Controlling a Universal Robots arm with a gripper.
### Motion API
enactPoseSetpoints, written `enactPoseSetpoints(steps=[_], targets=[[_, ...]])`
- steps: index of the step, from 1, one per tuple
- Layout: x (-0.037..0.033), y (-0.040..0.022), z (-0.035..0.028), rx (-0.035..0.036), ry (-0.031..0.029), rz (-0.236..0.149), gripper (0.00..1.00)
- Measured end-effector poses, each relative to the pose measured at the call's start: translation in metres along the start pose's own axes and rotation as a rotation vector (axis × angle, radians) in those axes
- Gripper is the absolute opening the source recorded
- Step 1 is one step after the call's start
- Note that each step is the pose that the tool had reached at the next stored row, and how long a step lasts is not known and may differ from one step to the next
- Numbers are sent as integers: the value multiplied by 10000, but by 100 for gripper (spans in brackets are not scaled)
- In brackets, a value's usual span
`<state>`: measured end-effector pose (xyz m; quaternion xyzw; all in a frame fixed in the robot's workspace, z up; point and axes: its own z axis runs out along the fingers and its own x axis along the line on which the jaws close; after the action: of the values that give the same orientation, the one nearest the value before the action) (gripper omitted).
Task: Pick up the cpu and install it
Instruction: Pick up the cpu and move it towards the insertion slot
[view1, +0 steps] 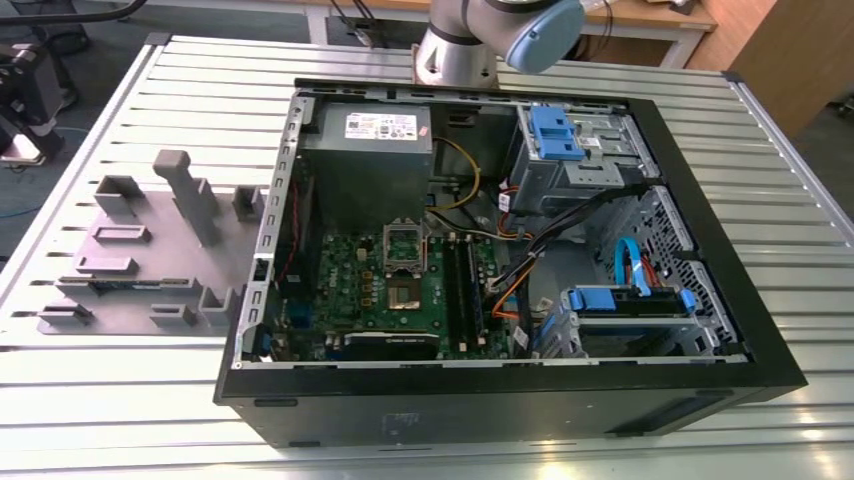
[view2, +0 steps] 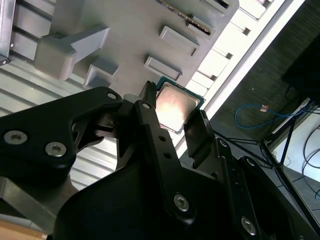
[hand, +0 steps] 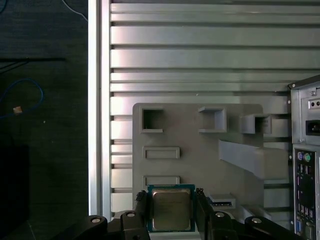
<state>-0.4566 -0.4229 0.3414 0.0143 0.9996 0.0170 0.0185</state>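
Note:
The cpu (hand: 171, 210), a small square chip with a silvery top and a thin green edge, hangs high above the lilac-grey holder plate (hand: 200, 165). My gripper (hand: 171, 200) is shut on it, one black finger on each of two opposite edges. The second wrist view has the same grip: the cpu (view2: 176, 106) sits between the two black fingers (view2: 150, 117) of the gripper (view2: 175, 117), with the holder blocks (view2: 75, 47) far below. In the exterior view the open computer case (view1: 507, 250) holds the green motherboard, whose socket (view1: 404, 292) lies bare with its dark metal frame (view1: 404, 240) flipped up.
The holder plate (view1: 134, 260) lies on the slatted metal table (view1: 160, 90) at the exterior view's left, beside the case. Inside the case are a grey power-supply box (view1: 374, 135), blue drive cages (view1: 561, 135) and loose cables (view1: 534, 250). The table edge (hand: 95, 125) drops to a dark floor.

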Motion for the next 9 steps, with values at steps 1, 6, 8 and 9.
enactPoseSetpoints(steps=[1,6,8,9], targets=[[0,0,-2,0,0,0,47],[-1,11,-12,0,-1,0,47],[-1,11,-18,1,1,0,47],[-1,12,-21,1,1,0,47]])
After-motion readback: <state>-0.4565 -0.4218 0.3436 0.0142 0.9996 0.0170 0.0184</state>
